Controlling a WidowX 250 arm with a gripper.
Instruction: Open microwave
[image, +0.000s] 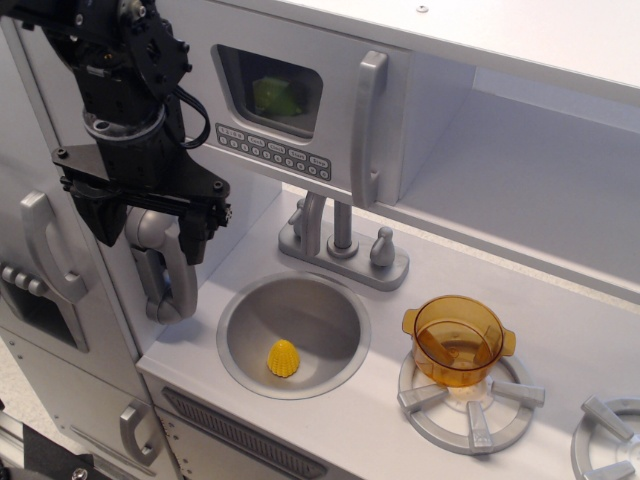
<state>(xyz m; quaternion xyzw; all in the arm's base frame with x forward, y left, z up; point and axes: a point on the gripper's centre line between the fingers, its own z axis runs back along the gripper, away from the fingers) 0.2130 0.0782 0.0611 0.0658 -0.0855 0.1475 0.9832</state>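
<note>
The microwave (290, 110) is a grey box at the upper middle. Its flat door has a dark rounded window with something green behind it, a row of small buttons (272, 152) below, and a long vertical silver handle (368, 128) on the right edge. The door looks shut or nearly so. My black gripper (147, 235) hangs at the left, below and left of the microwave, well away from the handle. Its two fingers (195, 235) point down and stand apart, open, with nothing between them. It is in front of the silver wall phone handset (165, 275).
A round sink (335, 330) holds a yellow toy piece (283, 357). A silver faucet (340, 240) stands behind it. An orange transparent pot (460, 340) sits on a burner at the right. Grey doors with handles (48, 260) are at the left.
</note>
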